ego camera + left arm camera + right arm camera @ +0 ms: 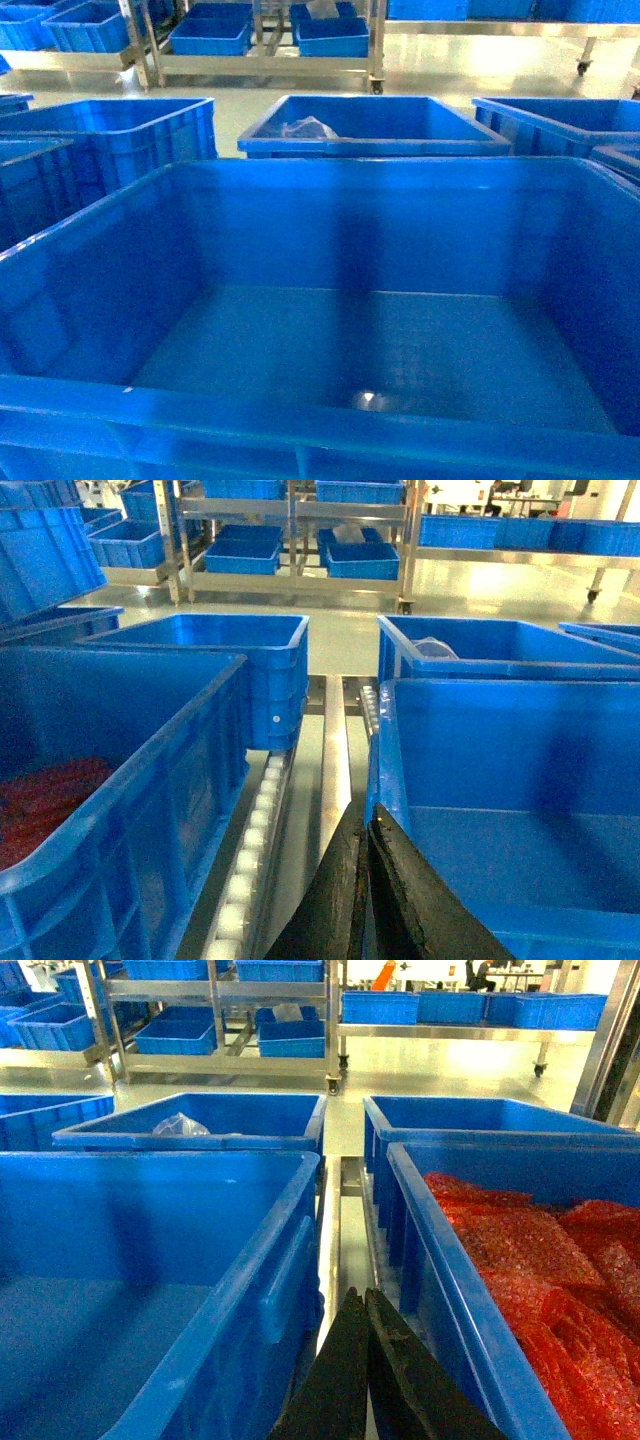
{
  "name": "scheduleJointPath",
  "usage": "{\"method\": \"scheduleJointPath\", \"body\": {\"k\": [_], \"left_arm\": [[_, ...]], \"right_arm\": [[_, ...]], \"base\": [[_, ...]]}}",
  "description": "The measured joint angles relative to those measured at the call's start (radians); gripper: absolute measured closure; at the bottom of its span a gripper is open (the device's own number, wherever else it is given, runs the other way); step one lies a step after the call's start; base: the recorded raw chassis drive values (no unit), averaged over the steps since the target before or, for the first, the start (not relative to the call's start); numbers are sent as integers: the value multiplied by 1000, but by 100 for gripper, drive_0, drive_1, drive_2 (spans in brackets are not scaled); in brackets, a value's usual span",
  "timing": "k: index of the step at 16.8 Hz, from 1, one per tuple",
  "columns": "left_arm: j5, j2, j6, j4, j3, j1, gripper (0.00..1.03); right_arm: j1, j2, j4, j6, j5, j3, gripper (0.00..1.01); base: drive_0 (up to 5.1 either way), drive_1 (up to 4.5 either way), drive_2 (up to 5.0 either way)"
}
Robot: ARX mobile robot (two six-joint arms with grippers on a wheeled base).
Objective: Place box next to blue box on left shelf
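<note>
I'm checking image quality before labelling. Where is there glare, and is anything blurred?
Head view: a bright glare spot on the box floor near its front wall, and washed-out floor beyond. Both wrist views: the dark left end effector and right end effector sit close and soft.

The box [380,350] was bright blue, its glossy floor faintly gridded. A neighbouring crate [520,1260] was blue too, filled with red bubbly wrap [540,1260]. The shelf frames [300,540] were silver-grey, the floor [450,1065] pale greenish.

The box [400,250] is moulded of bright blue plastic, its floor glossy with a faint grid. The shelf frames [300,510] are made of shiny metal; white plastic rollers [250,850] are seen.
</note>
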Motion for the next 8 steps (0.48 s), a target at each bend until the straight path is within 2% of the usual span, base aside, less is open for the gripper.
{"method": "scheduleJointPath", "body": {"k": [2,3,8], "left_arm": [[0,0,0,-3,0,0,101],[0,0,-1,-3,0,0,98],[0,0,0,-3,0,0,37]], "right_arm": [[0,0,2,0,0,0,99],[0,0,3,0,0,0,91],[0,0,3,0,0,0,29]], "base": [[0,0,0],[0,0,0],[0,0,0]]}}
